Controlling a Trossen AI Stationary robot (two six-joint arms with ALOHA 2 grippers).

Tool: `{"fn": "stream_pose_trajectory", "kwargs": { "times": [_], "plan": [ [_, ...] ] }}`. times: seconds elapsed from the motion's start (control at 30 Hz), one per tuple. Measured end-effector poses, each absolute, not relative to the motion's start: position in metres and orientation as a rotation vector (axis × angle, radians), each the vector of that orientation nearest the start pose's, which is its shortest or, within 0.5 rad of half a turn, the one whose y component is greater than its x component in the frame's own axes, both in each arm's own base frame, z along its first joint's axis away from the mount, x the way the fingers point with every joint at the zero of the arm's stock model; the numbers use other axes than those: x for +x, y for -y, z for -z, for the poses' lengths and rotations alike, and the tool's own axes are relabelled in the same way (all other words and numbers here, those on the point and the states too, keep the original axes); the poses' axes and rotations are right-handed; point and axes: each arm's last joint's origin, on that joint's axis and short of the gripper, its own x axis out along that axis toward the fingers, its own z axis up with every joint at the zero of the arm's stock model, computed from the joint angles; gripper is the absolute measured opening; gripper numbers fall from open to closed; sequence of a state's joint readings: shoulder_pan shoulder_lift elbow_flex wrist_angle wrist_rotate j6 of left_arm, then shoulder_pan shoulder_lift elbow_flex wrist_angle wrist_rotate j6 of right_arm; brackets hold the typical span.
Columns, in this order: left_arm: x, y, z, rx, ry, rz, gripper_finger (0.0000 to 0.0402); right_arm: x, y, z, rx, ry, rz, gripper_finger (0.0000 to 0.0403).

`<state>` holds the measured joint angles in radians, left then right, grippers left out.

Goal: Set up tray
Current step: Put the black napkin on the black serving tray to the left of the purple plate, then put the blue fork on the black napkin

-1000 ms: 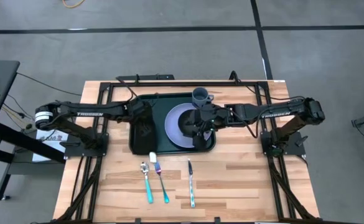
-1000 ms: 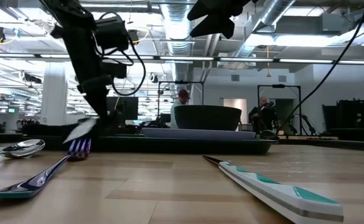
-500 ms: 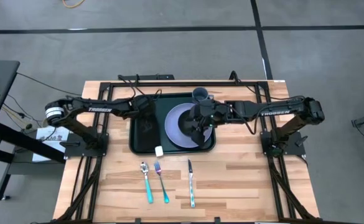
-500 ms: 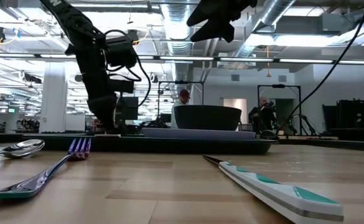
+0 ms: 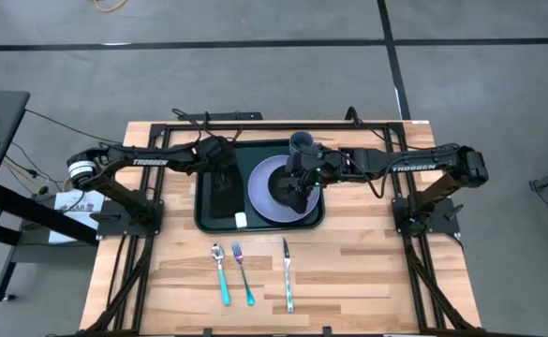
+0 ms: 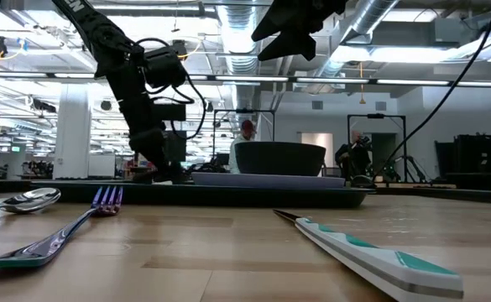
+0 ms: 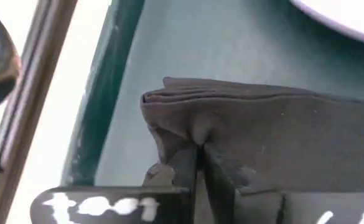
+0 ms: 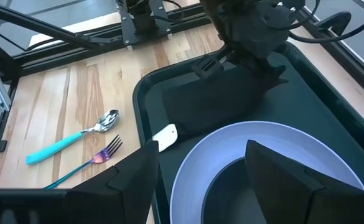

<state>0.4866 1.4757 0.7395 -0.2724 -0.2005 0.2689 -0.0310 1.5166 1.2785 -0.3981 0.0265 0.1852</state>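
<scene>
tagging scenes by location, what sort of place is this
Probably a robotics lab or workshop. The low view shows exposed ceiling ducts and equipment racks behind the table, and the high view shows bare concrete floor.

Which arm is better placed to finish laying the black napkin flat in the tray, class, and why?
The left. Its gripper is shut on the napkin inside the tray. The right gripper hangs open over the plate and bowl.

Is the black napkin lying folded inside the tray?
Yes. The black napkin lies folded, layered edges showing, on the tray floor beside the plate, pinched by the left gripper.
</scene>
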Motion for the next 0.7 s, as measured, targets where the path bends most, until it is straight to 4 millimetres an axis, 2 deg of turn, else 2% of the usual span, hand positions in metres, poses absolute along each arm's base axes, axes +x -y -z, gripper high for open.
{"fn": "stream_pose_trajectory", "kwargs": {
  "times": [0.5,0.6,0.7],
  "plan": [
    [0.236,-0.132,-0.169,0.086,-1.046,-0.533,0.0116,0.335,0.011,-0.310,0.180,-0.630,0.114,0.0230],
    [0.236,-0.131,-0.181,0.007,-1.046,-0.571,0.0127,0.334,0.011,-0.309,0.181,-0.650,0.116,0.0230],
    [0.236,-0.130,-0.205,-0.116,-1.016,-0.571,0.0129,0.332,0.011,-0.305,0.210,-0.694,0.128,0.0230]
  ]
}}
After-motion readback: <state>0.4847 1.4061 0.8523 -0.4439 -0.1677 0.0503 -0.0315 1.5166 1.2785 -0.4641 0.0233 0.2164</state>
